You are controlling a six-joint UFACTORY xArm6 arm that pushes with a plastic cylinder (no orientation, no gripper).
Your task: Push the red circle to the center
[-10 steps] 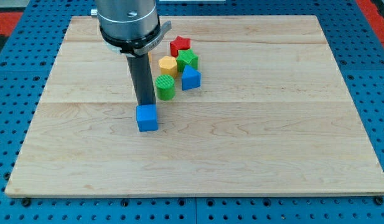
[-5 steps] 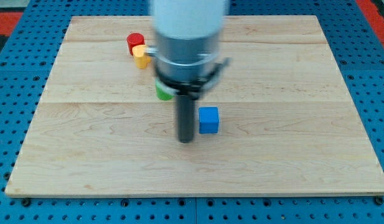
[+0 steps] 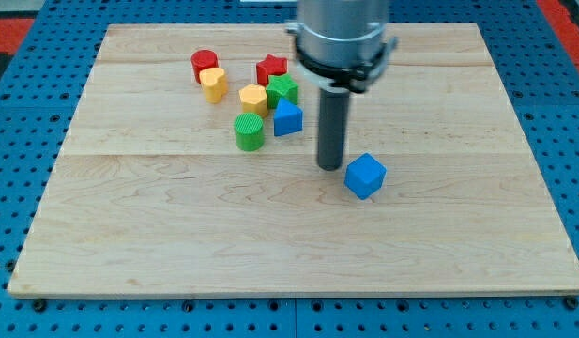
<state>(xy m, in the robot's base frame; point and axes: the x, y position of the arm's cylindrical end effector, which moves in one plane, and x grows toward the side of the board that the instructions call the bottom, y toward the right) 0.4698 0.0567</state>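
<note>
The red circle [image 3: 204, 64] sits near the view's top left of the wooden board [image 3: 439, 244], touching a yellow block [image 3: 213, 84] just below it. My tip [image 3: 328, 166] rests on the board near the middle, far to the right of and below the red circle. A blue cube [image 3: 365, 176] lies just right of my tip, close to it.
A cluster lies between the red circle and my rod: a red star [image 3: 271, 68], a green block [image 3: 282, 91], a yellow hexagon-like block [image 3: 253, 99], a blue triangle-like block [image 3: 287, 117] and a green cylinder [image 3: 250, 130].
My rod has moved right across the board, and the blue cube has gone with it from left of centre to right of centre, now turned at an angle. The red circle has come into view.
</note>
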